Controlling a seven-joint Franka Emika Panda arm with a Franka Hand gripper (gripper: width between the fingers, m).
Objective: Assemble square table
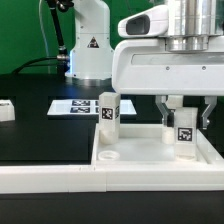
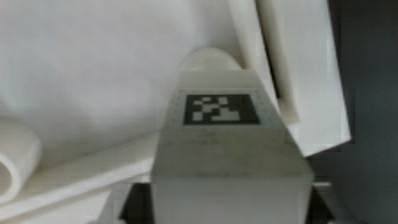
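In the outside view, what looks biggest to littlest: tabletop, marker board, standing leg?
1. Tabletop.
2-3. Marker board and standing leg: too close to rank. The board lies flat and farther back.

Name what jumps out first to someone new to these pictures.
The arm's jaws straddle an upright tagged leg at the exterior view's right, in the white table top. A second tagged leg stands upright to that view's left, by the top's far rim; the marker board lies behind it.
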